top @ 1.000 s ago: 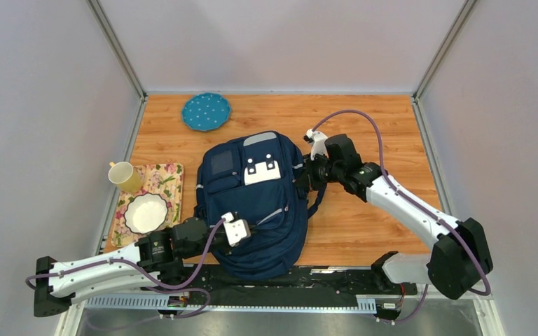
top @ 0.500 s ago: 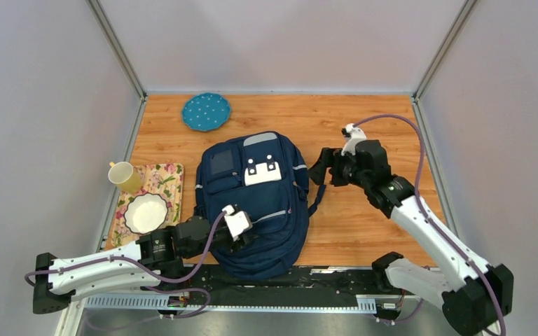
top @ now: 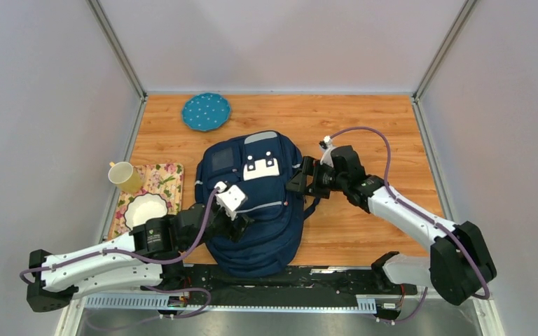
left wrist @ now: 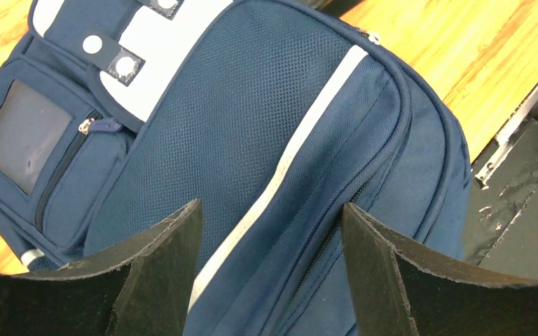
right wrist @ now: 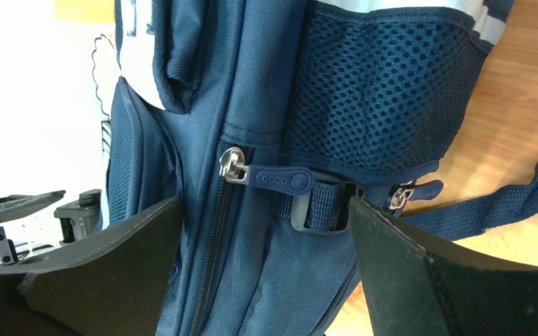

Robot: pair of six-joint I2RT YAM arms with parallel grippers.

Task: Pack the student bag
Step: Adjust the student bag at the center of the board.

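Observation:
The student bag (top: 270, 234), a navy backpack with a white patch (top: 262, 168), lies flat in the middle of the table, its zips closed. My left gripper (top: 242, 218) hovers open over the bag's front (left wrist: 252, 126), jaws either side of the light-grey stripe (left wrist: 301, 140), holding nothing. My right gripper (top: 295, 183) is open at the bag's right side (right wrist: 266, 91). In the right wrist view its jaws (right wrist: 266, 199) frame a zip with a blue rubber pull (right wrist: 280, 178) and a strap buckle (right wrist: 315, 206), gripping nothing.
A teal dotted plate (top: 206, 111) lies at the back. On the left, a yellow mug (top: 124, 176) and a white bowl (top: 146, 213) sit on a floral mat (top: 170, 175). A shoulder strap (right wrist: 504, 203) trails on the wood to the bag's right.
Both grippers have gone from shut to open. The left one has moved up over the bag's front. The right arm swung out to the right, then came back to the bag's side.

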